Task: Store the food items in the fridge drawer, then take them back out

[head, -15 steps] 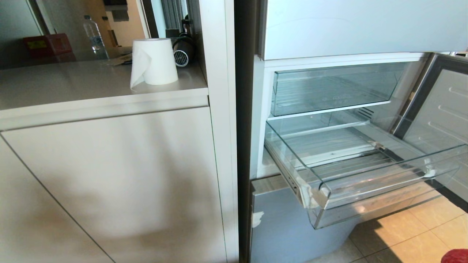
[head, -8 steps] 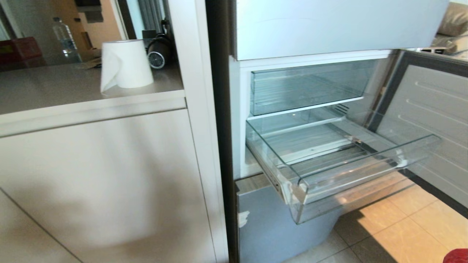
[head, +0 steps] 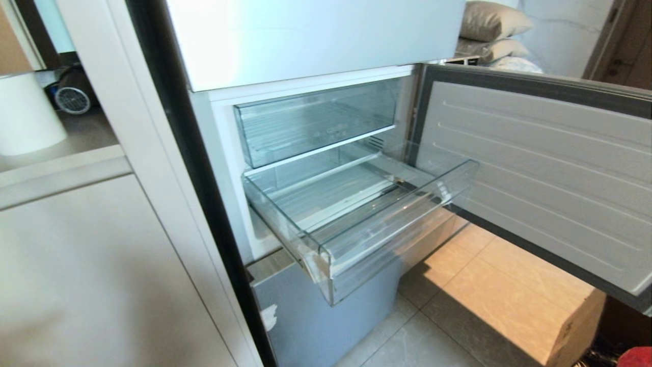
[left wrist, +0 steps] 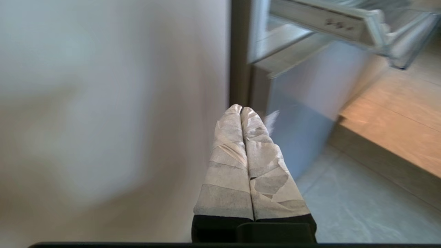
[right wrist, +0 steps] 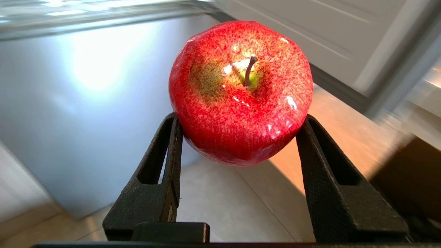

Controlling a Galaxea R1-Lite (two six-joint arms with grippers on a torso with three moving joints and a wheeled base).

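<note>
The right gripper (right wrist: 241,134) clamps a red apple (right wrist: 241,91) between its 2 black fingers (right wrist: 168,148), stem facing the wrist camera, held above the tiled floor (right wrist: 220,203) near the fridge's grey lower front (right wrist: 86,103); in the head view only a red sliver of it (head: 636,357) shows at the near right corner. The left gripper (left wrist: 241,110) has its 2 tape-wrapped fingers (left wrist: 227,162) pressed together on nothing, low beside the pale cabinet (left wrist: 103,120) left of the fridge. The fridge drawer (head: 387,224) stands pulled out toward the near side, clear and with nothing in it, white tape on its near left corner (head: 320,265); a second clear drawer (head: 316,122) sits pushed in above it; the fridge door (head: 540,168) hangs open on the right.
</note>
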